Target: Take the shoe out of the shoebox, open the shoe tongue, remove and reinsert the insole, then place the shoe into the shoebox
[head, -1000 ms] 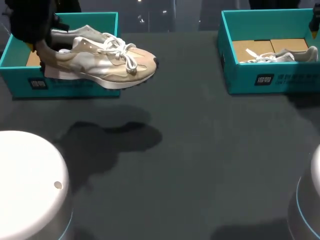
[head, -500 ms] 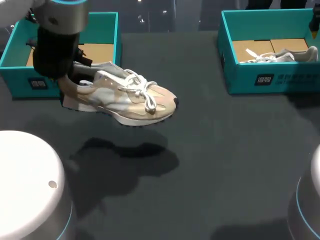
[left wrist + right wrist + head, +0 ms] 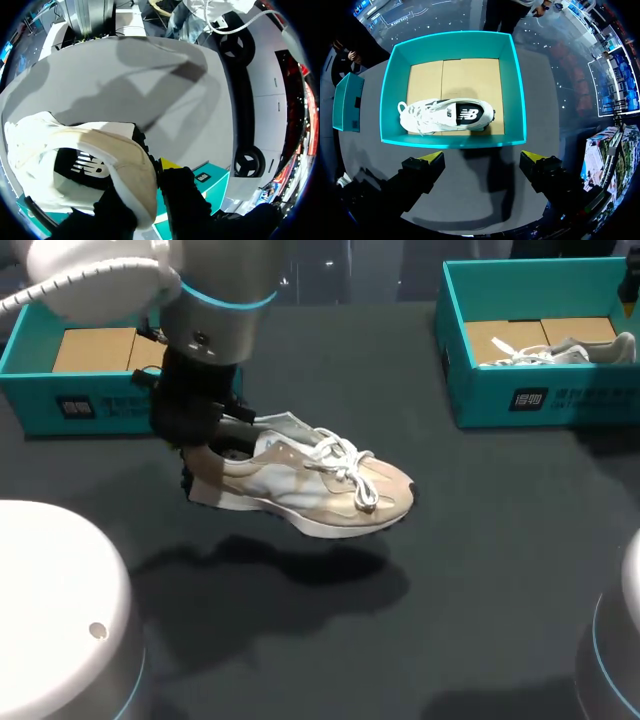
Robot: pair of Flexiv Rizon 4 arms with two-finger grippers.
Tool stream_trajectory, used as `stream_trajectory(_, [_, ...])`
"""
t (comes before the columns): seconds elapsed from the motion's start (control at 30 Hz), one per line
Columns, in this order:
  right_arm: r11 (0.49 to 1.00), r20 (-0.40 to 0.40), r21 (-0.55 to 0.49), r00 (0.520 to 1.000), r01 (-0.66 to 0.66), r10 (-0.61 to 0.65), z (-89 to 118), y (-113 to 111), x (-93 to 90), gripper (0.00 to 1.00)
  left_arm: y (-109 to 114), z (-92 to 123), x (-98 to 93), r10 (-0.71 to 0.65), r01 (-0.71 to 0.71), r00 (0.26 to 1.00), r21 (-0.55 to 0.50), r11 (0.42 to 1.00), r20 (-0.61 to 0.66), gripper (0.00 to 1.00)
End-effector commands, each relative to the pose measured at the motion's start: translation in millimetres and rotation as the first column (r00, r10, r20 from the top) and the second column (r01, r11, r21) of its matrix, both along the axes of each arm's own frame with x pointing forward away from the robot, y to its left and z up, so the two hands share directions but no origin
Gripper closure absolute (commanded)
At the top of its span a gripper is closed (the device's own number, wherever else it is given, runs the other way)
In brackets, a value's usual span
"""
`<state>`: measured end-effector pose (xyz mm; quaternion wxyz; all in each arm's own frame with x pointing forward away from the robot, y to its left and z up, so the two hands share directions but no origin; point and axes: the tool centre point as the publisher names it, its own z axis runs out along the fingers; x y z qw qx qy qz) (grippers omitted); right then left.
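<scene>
My left tool (image 3: 205,452) is clenched on the heel of the beige shoe (image 3: 320,485), with one finger inside the collar and one outside. The arm drops in from above and holds the shoe clear of the desk (image 3: 450,570), toe pointing right. Behind it sits the left shoebox (image 3: 100,410). My right tool (image 3: 482,160) hangs wide open above the right shoebox (image 3: 451,142), which has a white shoe (image 3: 445,116) inside.

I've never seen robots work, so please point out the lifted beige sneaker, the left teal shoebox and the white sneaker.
beige sneaker (image 3: 320,485): head view, side panel.
left teal shoebox (image 3: 95,408): head view, front wall.
white sneaker (image 3: 447,116): right wrist view, side panel.
</scene>
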<state>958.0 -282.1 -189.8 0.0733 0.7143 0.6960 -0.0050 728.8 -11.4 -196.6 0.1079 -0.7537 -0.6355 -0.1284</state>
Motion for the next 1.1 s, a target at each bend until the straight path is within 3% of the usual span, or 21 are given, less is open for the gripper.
stream_trajectory(0.03, [1.0, 0.002, -0.001, 1.0, 0.001, -0.001, 0, 0, -1.3, 0.0, -10, -1, 3.3, 0.005, -0.004, 1.0, 0.033, 0.999, -0.004, 1.0])
stream_trajectory(0.3, [1.0, 0.002, -0.001, 1.0, 0.001, -0.001, 0, 0, -1.3, 0.0, -10, -1, 3.3, 0.005, -0.004, 1.0, 0.033, 0.999, -0.004, 1.0])
stream_trajectory(0.6, [1.0, 0.002, -0.001, 1.0, 0.001, -0.001, 0, 0, -1.3, 0.0, -52, -55, 9.6, 0.063, -0.062, 0.998, 0.037, 0.997, -0.021, 1.0])
stream_trajectory(0.9, [1.0, 0.002, -0.001, 1.0, 0.001, -0.001, 0, 0, -1.3, 0.0, -77, -95, 14.0, 0.068, -0.068, 0.997, 0.017, 0.998, 0.042, 1.0])
stream_trajectory(1.1, [1.0, 0.002, -0.001, 1.0, 0.001, -0.001, 0, 0, -1.3, 0.0, -77, -95, 14.0, 0.068, -0.068, 0.997, 0.017, 0.998, 0.042, 1.0])
